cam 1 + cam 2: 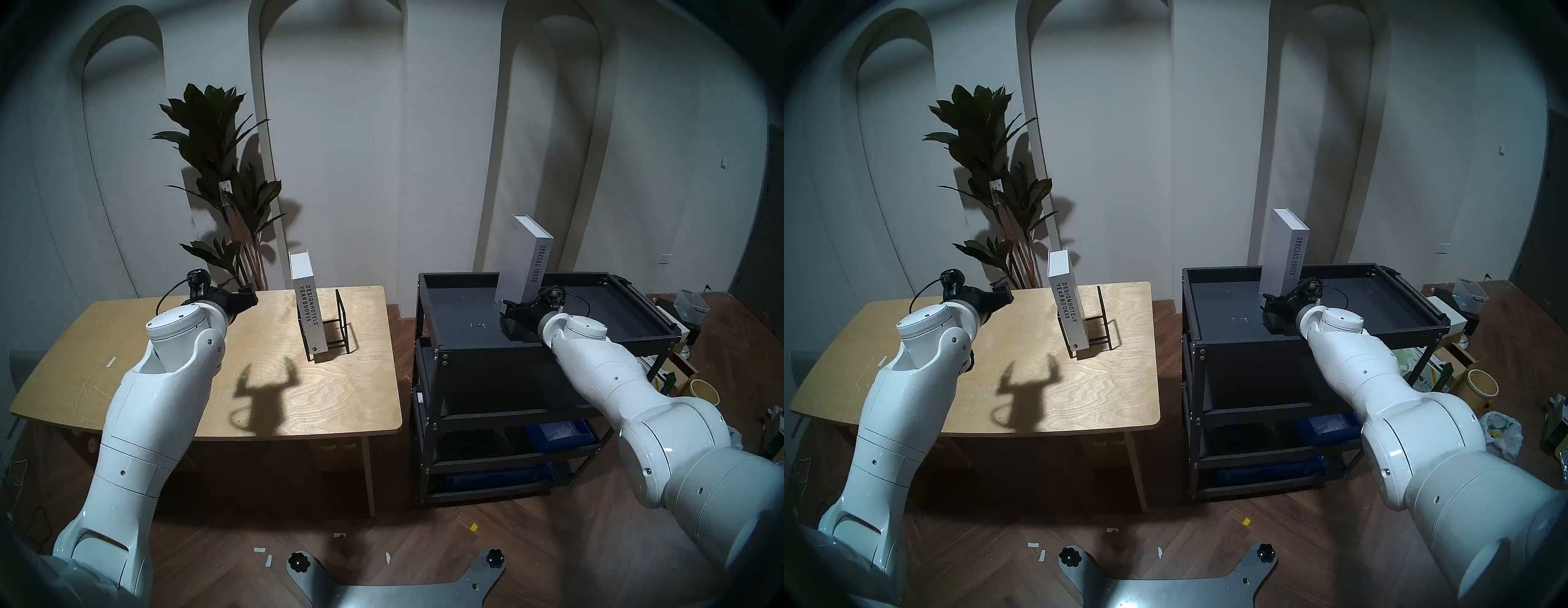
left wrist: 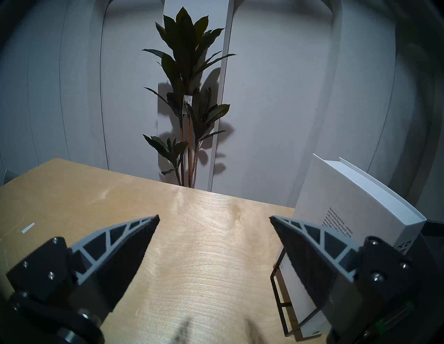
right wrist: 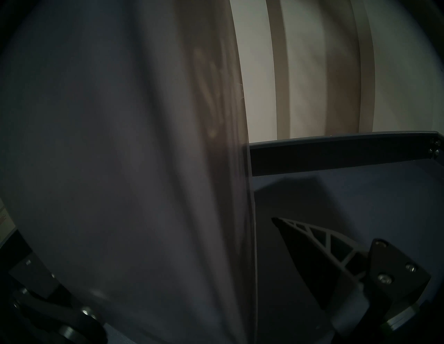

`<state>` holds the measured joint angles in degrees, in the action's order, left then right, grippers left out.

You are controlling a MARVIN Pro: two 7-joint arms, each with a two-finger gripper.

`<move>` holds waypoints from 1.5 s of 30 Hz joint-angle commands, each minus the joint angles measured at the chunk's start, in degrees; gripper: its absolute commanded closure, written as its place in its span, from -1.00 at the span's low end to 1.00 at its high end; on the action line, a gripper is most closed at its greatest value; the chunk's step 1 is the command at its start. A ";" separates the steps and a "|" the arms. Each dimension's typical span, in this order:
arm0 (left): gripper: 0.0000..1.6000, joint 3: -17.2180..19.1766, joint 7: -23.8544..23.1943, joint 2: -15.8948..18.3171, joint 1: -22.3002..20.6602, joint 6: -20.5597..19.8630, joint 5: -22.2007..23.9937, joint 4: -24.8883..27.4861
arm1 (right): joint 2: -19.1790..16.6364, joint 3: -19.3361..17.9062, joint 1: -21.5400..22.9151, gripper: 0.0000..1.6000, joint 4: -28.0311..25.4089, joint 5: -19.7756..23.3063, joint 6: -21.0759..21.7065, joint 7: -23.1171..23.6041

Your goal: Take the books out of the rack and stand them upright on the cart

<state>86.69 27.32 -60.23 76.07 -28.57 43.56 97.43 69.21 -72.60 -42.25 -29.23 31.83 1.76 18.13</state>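
Observation:
The shorter white book (image 1: 309, 314) (image 1: 1067, 310) (image 2: 348, 216), "DESIGN HOTELS YEARBOOK 09", stands in the left end of the black wire rack (image 1: 341, 318) (image 1: 1103, 314) (image 2: 278, 295) on the wooden table. My left gripper (image 1: 248, 297) (image 2: 213, 217) hovers open and empty to the left of it. The taller "SPECIAL ISSUE" book (image 1: 526, 263) (image 1: 1284, 259) (image 3: 120, 168) stands nearly upright on the top tray of the black cart (image 1: 466, 314) (image 1: 1229, 305) (image 3: 336, 156). My right gripper (image 1: 509, 308) (image 1: 1269, 303) is at its base, open. One finger (image 3: 312, 252) shows clear of the cover; the other is hidden behind the book.
A tall potted plant (image 1: 216, 170) (image 2: 187, 96) stands behind the light wooden table (image 1: 297, 403). Blue bins (image 1: 560, 431) sit on the cart's lower shelves. Boxes and a pale bucket (image 1: 704, 392) clutter the floor to the cart's right. A narrow gap separates table and cart.

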 commanded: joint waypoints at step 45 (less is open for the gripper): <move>-1.00 0.45 -2.08 0.43 0.19 0.84 -0.21 -0.30 | -0.77 -2.97 5.88 -1.00 -5.89 1.73 -4.23 2.10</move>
<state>86.72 25.39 -60.02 76.97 -28.24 43.45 96.44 68.98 -73.79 -42.11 -29.38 33.19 1.32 19.64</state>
